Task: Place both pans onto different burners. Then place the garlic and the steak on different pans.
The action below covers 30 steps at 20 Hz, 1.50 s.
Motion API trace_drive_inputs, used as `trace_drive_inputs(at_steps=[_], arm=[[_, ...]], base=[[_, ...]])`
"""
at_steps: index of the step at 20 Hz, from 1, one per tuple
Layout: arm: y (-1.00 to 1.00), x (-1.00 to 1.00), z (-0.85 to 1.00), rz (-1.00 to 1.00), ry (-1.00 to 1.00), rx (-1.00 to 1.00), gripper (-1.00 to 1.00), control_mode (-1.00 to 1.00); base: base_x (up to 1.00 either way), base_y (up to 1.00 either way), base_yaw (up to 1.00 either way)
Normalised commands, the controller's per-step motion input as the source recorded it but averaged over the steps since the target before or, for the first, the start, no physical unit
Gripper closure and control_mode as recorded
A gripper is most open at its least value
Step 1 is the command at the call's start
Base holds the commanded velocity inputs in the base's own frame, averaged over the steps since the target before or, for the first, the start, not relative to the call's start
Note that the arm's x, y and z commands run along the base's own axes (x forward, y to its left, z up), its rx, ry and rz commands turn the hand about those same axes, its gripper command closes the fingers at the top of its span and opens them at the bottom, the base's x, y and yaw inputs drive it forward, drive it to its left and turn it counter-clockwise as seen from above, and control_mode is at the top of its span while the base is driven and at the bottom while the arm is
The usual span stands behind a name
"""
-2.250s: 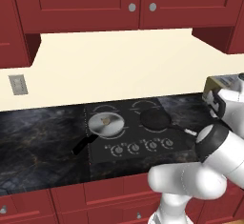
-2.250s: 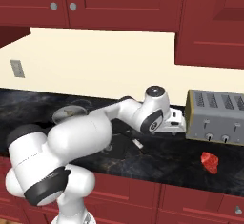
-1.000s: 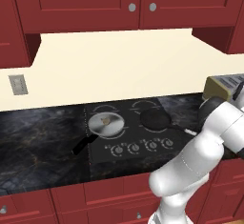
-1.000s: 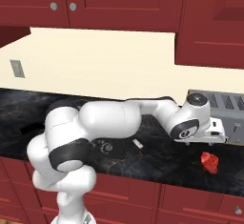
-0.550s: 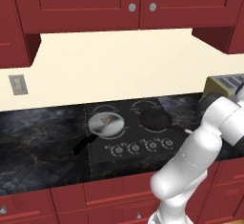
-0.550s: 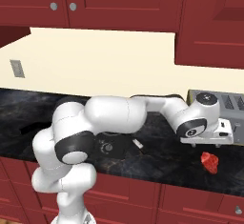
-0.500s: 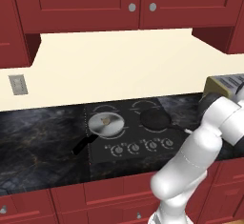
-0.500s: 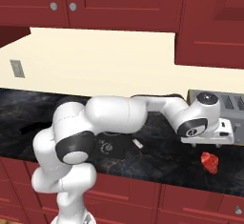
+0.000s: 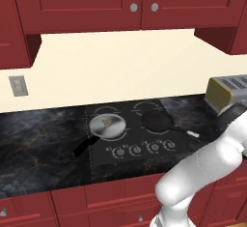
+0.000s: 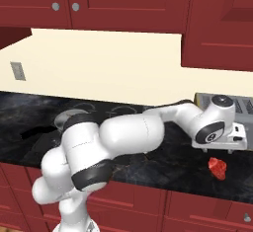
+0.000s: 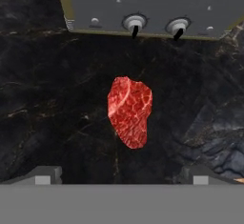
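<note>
gripper (image 11: 122, 178): fingers spread wide, holding nothing, hanging over the dark counter (image 11: 43, 99). steak (image 11: 129, 111): flat on the counter between the fingertips, toaster (image 11: 147, 4) beyond at 12 o'clock. silver pan (image 9: 107, 125), garlic (image 9: 108, 122) inside, and black pan (image 9: 157, 120): side by side on the cooktop (image 9: 132, 134) burners.

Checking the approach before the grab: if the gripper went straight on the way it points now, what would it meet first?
Most likely the steak, which lies centred ahead of the open gripper on the dark counter. Nothing shows in between, though the gap is hard to judge.
</note>
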Motion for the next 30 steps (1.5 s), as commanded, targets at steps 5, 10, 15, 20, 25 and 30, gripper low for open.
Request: trace_drive_inputs(at_steps=[5, 10, 15, 20, 25, 30], arm=[[-0.08, 0.00, -0.21, 0.00, 0.00, 0.00, -1.00, -1.00], [0.00, 0.00, -0.24, 0.00, 0.00, 0.00, -1.00, -1.00], [0.00, 0.00, -0.21, 0.00, 0.00, 0.00, -1.00, -1.00], [0.00, 0.00, -0.24, 0.00, 0.00, 0.00, -1.00, -1.00], [-0.01, 0.00, -0.23, 0.00, 0.00, 0.00, -1.00, -1.00], [-0.06, 0.00, -0.25, 0.00, 0.00, 0.00, -1.00, -1.00]], base=[[0.00, 0.00, 0.00], [0.00, 0.00, 0.00], [0.00, 0.00, 0.00], [0.00, 0.00, 0.00], [0.00, 0.00, 0.00], [0.00, 0.00, 0.00]])
